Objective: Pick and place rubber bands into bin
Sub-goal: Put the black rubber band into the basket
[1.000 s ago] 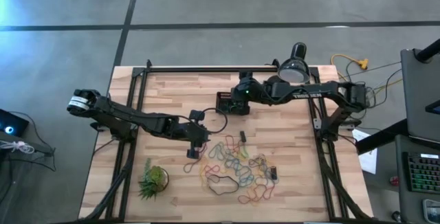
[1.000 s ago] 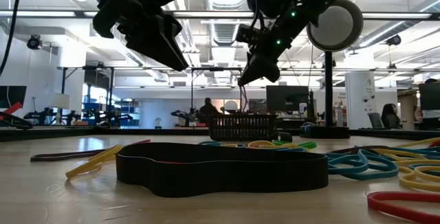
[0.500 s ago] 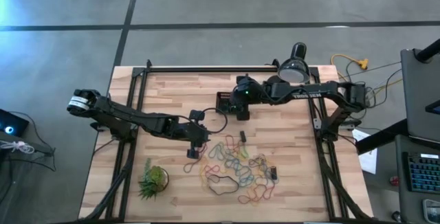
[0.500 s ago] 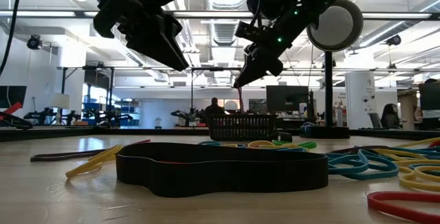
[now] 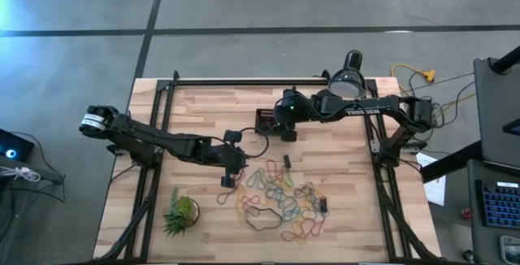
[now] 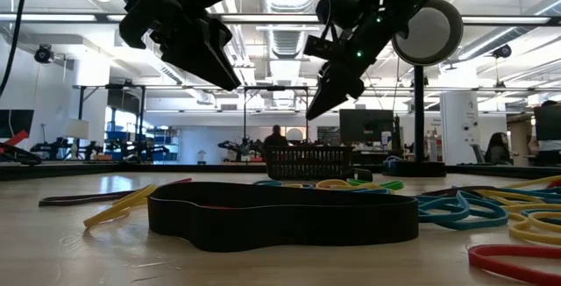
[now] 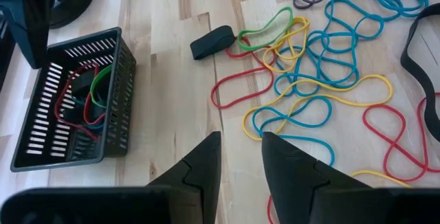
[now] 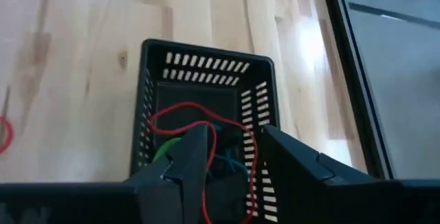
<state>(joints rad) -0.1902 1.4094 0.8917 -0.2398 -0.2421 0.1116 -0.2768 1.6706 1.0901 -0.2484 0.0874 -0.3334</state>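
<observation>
Your right hand [image 8: 230, 155] hangs parted and empty over the bin [image 8: 206, 66], so bands [image 8: 199, 124] drop inside.

We see a black bin [image 7: 69, 100] with slotted walls holding red, green and blue bands [image 7: 86, 104], on a pale wood-grain table [image 7: 172, 80]. Loose bands [image 7: 323, 59] lie there in blue, yellow, red, green and black. Our plant [image 5: 181, 213] is green, the lamp [image 5: 348, 80] black.
</observation>
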